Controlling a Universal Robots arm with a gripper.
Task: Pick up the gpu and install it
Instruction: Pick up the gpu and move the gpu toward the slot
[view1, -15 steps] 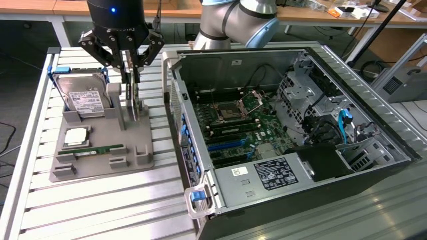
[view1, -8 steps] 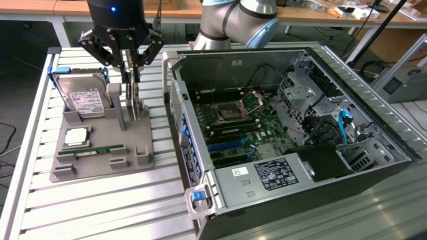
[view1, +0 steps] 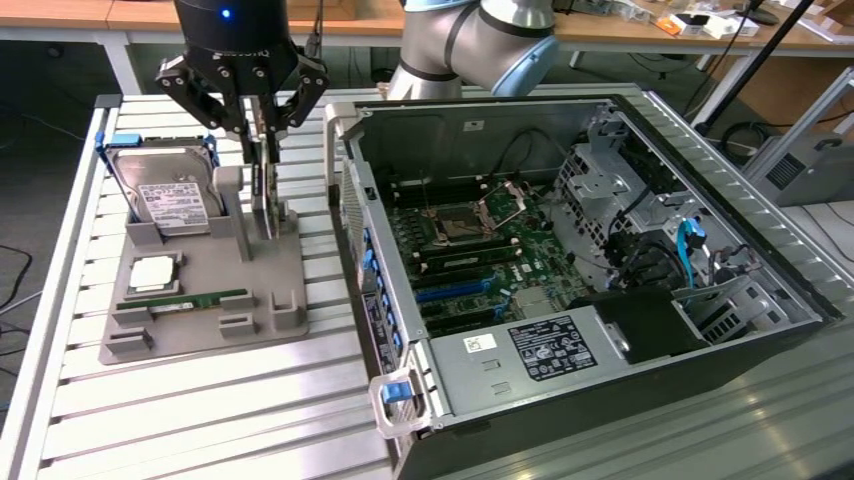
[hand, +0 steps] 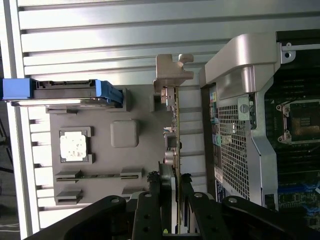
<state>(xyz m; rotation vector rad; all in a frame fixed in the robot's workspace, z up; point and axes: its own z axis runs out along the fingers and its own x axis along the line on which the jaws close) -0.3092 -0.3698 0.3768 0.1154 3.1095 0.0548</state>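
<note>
In the upper left of the exterior view, one black gripper (view1: 264, 150) is hovering over one gpu (view1: 271, 205), a thin dark card standing on edge in a matte grey tray (view1: 200, 330). Its two fingers (view1: 251, 125) are standing apart, straddling the card's top edge. One boxy silver hard drive (view1: 167, 195) is leaning just beside it.

Tray (view1: 200, 340) is set on table (view1: 200, 420) at exterior view's left of case (view1: 507, 105) — gpu (hand: 175, 130) is stood on edge on tray's case side, hard drive (view1: 167, 195) leftward, RAM stick (view1: 194, 298) nearer camera
</note>
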